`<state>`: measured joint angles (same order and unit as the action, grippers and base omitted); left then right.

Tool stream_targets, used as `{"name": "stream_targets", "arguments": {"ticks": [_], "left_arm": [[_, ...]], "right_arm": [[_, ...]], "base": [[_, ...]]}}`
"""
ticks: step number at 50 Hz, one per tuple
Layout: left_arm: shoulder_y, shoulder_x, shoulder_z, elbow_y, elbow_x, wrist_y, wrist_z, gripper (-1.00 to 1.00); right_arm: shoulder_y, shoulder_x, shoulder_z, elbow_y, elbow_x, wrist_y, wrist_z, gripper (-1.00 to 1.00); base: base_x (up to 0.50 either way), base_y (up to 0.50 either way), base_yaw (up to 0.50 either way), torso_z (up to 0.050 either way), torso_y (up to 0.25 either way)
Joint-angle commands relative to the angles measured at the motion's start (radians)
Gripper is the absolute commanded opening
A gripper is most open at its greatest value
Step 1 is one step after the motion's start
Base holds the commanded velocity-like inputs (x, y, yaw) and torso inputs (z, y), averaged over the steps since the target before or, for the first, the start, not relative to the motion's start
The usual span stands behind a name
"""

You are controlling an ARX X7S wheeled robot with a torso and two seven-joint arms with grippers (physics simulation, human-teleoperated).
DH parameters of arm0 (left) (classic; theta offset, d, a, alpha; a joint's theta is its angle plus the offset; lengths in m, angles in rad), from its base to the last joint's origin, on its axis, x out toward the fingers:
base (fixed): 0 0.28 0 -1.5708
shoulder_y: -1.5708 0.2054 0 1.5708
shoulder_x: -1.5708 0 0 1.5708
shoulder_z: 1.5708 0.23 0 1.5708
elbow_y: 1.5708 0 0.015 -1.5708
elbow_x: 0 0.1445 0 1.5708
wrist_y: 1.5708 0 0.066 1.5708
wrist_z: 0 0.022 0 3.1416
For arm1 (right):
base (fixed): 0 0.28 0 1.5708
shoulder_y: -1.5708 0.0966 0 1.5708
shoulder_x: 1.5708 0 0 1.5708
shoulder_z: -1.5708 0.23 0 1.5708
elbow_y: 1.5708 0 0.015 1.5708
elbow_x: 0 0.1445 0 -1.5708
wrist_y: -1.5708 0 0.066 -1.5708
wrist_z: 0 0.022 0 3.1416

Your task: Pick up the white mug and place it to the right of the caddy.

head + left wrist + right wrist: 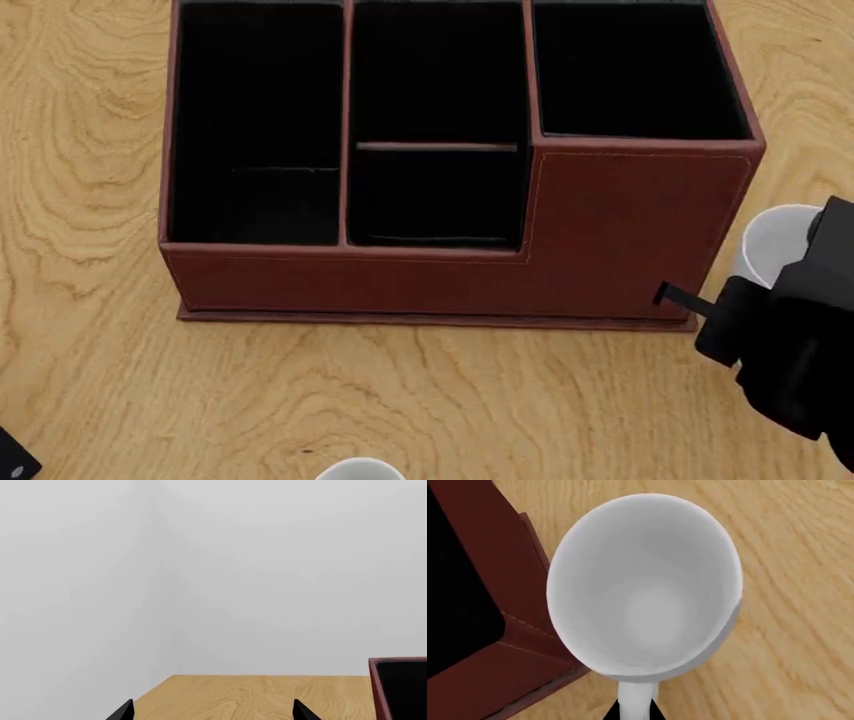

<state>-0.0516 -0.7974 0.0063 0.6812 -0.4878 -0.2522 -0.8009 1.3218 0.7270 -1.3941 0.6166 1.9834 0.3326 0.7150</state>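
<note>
Your right hand (634,711) pinches the white mug (644,587) by its loop handle, the dark fingertips closed on either side of that smooth white strap. The mug is glossy, round-mouthed, plain inside, and sits upright just beside the caddy (454,160) at its right end, near the tall corner section. That caddy is a reddish-brown, leather-look box with stitched edges and black-lined rectangular compartments. Under it all lies the counter (441,400), pale wood with swirling grain. Your left hand (212,711) hovers with its two black pointed fingertips spread wide, nothing between them, facing a blank grey wall.
</note>
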Motion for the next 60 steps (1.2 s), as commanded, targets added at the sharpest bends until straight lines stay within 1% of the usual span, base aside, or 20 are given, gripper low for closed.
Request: {"name": "stream_targets", "arguments": {"ticks": [1,7,8,25,35,40,53,60], "left_arm": [[-0.004,-0.001,0.000,0.005,-0.003,-0.007,-0.001,1.00],[-0.003,0.004,0.001,-0.002,0.001,0.000,0.002,1.00],[-0.003,0.005,0.002,-0.003,0.001,0.002,0.002,1.00],[0.005,0.007,-0.004,-0.002,0.000,0.009,0.005,1.00],[0.016,0.008,-0.009,0.004,0.003,0.014,0.003,1.00],[0.021,0.009,-0.011,0.004,0.002,0.017,0.005,1.00],[0.052,0.004,-0.031,0.028,0.001,0.025,0.000,1.00],[0.063,-0.004,-0.045,0.050,-0.006,0.017,-0.008,1.00]], "right_arm": [[-0.013,0.000,0.003,0.013,-0.042,0.006,-0.009,-1.00],[-0.023,0.007,0.010,0.005,-0.033,0.001,-0.006,-1.00],[-0.023,0.008,0.006,0.003,-0.039,0.003,-0.004,1.00],[-0.048,0.038,0.025,-0.053,-0.021,-0.017,0.017,1.00],[-0.079,0.108,0.051,-0.182,-0.010,-0.064,0.061,1.00],[-0.100,0.171,0.068,-0.305,-0.014,-0.107,0.109,1.00],[-0.173,0.347,0.096,-0.720,-0.079,-0.230,0.240,1.00],[-0.232,0.435,0.101,-0.880,-0.120,-0.310,0.259,1.00]], "base": [[0.00,0.00,0.00,0.000,0.000],[0.00,0.00,0.00,0.000,0.000],[0.00,0.00,0.00,0.000,0.000],[0.00,0.00,0.00,0.000,0.000],[0.00,0.00,0.00,0.000,0.000],[0.00,0.00,0.00,0.000,0.000],[0.00,0.00,0.00,0.000,0.000],[0.00,0.00,0.00,0.000,0.000]]}}
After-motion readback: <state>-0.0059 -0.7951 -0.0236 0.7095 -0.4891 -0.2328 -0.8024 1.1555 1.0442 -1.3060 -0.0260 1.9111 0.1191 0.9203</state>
